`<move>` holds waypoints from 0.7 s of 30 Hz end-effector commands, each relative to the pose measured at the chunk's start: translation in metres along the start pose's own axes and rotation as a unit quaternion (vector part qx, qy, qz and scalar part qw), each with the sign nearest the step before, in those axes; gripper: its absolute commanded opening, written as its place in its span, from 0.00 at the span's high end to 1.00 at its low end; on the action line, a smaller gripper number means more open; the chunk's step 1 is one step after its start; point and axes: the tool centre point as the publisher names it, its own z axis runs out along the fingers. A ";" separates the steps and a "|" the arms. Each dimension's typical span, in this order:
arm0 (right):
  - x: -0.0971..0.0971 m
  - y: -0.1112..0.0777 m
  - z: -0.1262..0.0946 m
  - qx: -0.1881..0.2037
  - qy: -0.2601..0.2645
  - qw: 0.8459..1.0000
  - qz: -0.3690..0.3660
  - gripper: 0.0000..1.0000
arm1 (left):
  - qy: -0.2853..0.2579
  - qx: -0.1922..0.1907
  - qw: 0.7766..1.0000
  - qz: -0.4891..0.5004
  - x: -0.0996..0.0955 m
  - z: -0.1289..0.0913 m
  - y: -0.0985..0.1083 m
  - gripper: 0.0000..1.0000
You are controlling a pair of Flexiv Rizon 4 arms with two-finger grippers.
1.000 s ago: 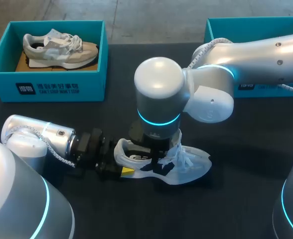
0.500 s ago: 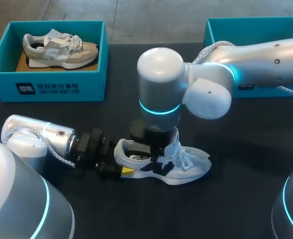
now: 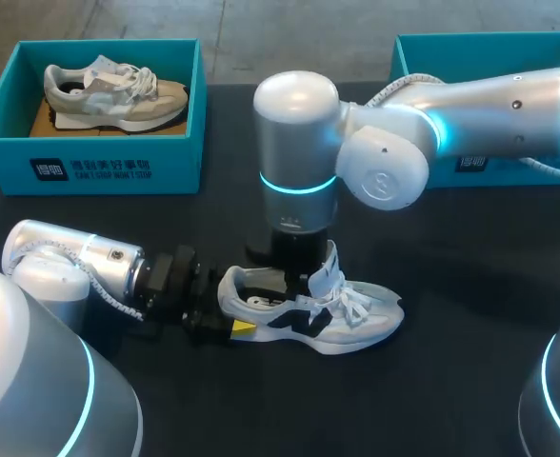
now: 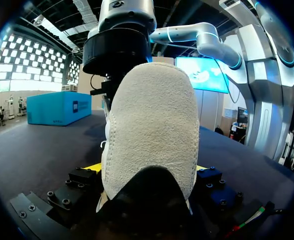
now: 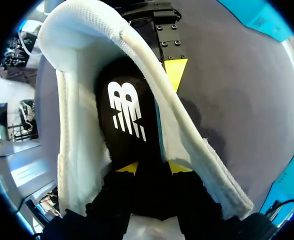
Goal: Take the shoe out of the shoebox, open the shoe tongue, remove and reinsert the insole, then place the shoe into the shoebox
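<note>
Shoebox [image 3: 90, 167] in teal stands at the upper left of the head view on the dark desk [image 3: 470, 286], with a beige shoe [image 3: 118, 95] lying on its side inside it. Below it, at the lower left, the left arm [image 3: 70, 267] lies low over the desk and points toward the middle. The left pincer [image 3: 228, 314] is clamped on the heel of the white shoe [image 3: 337, 319], one yellow fingertip [image 3: 245, 327] pressed against the shoe's near side. In the left wrist view the pale heel [image 4: 149, 125] fills the space between that pincer's [image 4: 147, 170] fingers, which touch it from both sides. The white shoe rests upright on its sole at the lower middle, toe toward the right, tongue [image 3: 326, 269] raised. The right arm [image 3: 470, 114] enters from the upper right and reaches past the middle, its right pincer [image 3: 294, 267] set down into the shoe's opening. In the right wrist view this pincer [image 5: 152, 167] sits at the black insole [image 5: 127, 115]; whether it grips anything cannot be told. A second shoebox [image 3: 490, 48] stands at the upper right, partly hidden behind the right arm.
</note>
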 end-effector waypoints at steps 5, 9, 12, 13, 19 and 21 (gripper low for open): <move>0.022 0.006 0.031 0.009 0.002 1.000 0.002 0.74 | 0.000 0.000 1.000 0.000 -0.001 -0.001 0.001 1.00; 0.027 0.005 0.032 0.008 -0.001 1.000 0.004 0.76 | 0.000 0.000 1.000 0.000 -0.001 -0.001 0.001 1.00; 0.029 0.005 0.034 0.007 0.000 1.000 0.004 0.78 | 0.000 0.000 1.000 0.000 -0.001 -0.001 0.001 1.00; 0.029 0.005 0.035 0.006 0.001 1.000 0.003 0.79 | 0.000 0.000 1.000 0.000 -0.001 -0.001 0.001 1.00; 0.030 0.005 0.033 -0.009 -0.008 1.000 0.001 1.00 | 0.000 0.000 1.000 0.000 -0.001 -0.001 0.001 1.00; 0.031 0.004 0.027 -0.019 -0.018 1.000 0.000 1.00 | 0.000 0.000 1.000 0.000 -0.001 -0.001 0.001 1.00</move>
